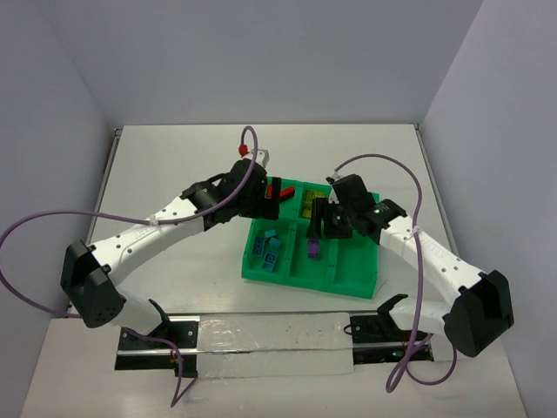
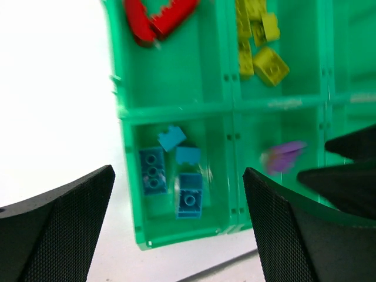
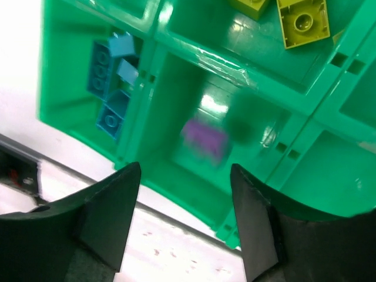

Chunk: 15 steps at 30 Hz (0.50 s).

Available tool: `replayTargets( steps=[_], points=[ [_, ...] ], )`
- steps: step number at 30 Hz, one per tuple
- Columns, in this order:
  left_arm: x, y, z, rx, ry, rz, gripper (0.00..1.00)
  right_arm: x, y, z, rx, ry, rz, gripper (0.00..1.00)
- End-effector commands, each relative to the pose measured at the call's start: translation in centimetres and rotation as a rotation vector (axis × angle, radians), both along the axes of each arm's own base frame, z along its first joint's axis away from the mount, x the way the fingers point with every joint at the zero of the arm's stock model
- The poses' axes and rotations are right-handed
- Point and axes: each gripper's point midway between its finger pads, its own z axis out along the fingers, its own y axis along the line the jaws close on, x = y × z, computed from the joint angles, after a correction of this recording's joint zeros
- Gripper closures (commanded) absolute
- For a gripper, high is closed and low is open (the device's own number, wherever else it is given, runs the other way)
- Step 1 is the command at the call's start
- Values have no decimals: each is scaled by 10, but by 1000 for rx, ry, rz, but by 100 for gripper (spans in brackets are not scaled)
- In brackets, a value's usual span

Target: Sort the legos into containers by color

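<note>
White table [image 1: 174,165] holds green tray [image 1: 348,286]; left tool [image 2: 178,173] and right tool [image 3: 185,167] gape empty above it.

A: Any writing on the green tray [image 1: 287,280] or the legos [image 2: 189,202]?
B: None that can be read. The tray's walls are plain green, and the bricks show only bare studs, some of them blurred in the wrist views.
A: And the arms [image 1: 148,237] — a brand, a number?
B: Their white casings and black joints carry no mark legible from above — no text, label or sign is readable anywhere.
</note>
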Motion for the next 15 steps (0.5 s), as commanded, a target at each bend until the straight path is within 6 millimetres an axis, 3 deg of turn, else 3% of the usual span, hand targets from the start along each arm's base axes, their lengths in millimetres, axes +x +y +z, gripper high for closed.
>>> replayTargets(
  steps=[1,5,7,11,13,15],
  points=[
    [24,31,50,-52,-113,137,1,13,5,11,-8,-53,-7,28],
    [38,42,55,-39,-77,178,1,22,-5,28,-38,-115,-64,25],
    [45,47,61,-23,-76,206,1,31,-13,49,-43,-178,-123,22],
    [60,68,64,-36,-45,292,1,57,-58,94,-137,-337,-358,8],
    [73,92,62,-54,-9,368,1,71,-99,126,-185,-435,-552,2],
    [78,105,60,-57,1,403,1,74,-121,141,-184,-471,-641,1]
  ],
)
